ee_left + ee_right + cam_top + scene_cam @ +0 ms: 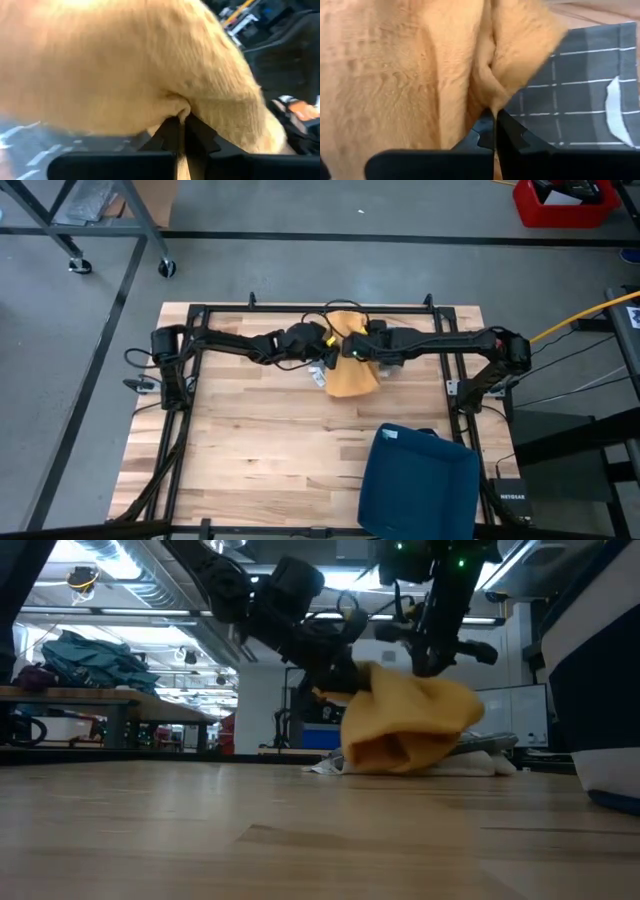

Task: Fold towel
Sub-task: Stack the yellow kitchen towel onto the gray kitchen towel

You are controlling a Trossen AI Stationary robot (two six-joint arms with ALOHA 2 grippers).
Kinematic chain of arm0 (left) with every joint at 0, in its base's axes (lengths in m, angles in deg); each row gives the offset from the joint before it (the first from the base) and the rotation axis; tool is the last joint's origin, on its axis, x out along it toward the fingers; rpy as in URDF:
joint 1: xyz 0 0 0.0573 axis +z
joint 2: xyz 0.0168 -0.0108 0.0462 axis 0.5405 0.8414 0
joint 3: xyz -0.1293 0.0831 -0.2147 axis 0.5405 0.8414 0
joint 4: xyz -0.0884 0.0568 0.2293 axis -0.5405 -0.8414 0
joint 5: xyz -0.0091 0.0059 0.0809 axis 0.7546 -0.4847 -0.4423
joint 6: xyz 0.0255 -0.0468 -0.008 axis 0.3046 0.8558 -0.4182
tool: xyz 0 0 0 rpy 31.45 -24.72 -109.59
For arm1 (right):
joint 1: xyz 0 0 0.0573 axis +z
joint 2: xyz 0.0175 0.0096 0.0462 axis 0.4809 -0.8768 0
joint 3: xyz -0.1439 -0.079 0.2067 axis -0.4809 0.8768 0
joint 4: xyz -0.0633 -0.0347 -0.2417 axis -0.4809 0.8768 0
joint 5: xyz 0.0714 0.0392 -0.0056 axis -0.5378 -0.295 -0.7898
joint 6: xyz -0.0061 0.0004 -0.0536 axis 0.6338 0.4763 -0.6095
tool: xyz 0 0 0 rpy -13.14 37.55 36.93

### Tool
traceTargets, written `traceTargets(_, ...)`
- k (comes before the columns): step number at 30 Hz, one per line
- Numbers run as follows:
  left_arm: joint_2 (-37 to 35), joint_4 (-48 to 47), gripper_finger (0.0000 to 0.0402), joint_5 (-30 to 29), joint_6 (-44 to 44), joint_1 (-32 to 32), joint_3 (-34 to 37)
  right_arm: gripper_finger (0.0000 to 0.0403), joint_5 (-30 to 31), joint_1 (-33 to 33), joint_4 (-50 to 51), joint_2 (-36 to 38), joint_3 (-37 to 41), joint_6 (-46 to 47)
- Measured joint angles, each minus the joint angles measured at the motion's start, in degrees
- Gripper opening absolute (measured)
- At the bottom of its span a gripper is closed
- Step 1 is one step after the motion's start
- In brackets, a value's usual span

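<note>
Overhead, yellow towel bunched — long axis front-to-back — both grippers' jaws pinching it near its middle.

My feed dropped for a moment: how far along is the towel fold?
Done: both grippers have pinched the yellow towel, the left gripper and right gripper with jaws shut on its cloth. In hand: it hangs bunched above the grey checked cloth. Left: no flat fold shows; laying it down and creasing remain.

A mustard-yellow towel hangs over a grey cloth checked with thin white lines. Two black arms meet above a pale, striped wooden worktop, where a dark blue bin stands, with a red crate on the floor beyond.
</note>
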Motion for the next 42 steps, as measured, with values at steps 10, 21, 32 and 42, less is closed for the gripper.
traceTargets(10, 0.02, -3.13, 0.0032, -0.68, -7.04, 3.33, 0.03, 0.0005, -0.89, -3.61, 0.71, -0.02, 2.02, -0.29)
traceTargets(21, 0.11, -7.59, 0.0080, -4.46, -11.44, 4.17, 0.03, 0.0005, -1.38, -3.43, 8.96, -0.04, 2.31, 0.02)
traceTargets(32, 0.13, -8.88, 0.0129, -4.54, -14.41, 4.26, 0.06, 0.0005, -0.99, -3.02, 11.96, -0.04, 2.31, 0.10)
traceTargets(42, 0.13, -9.74, 0.0131, -4.51, -15.99, 4.26, 0.08, 0.0007, -1.47, -3.04, 12.62, -0.04, 2.31, -0.25)
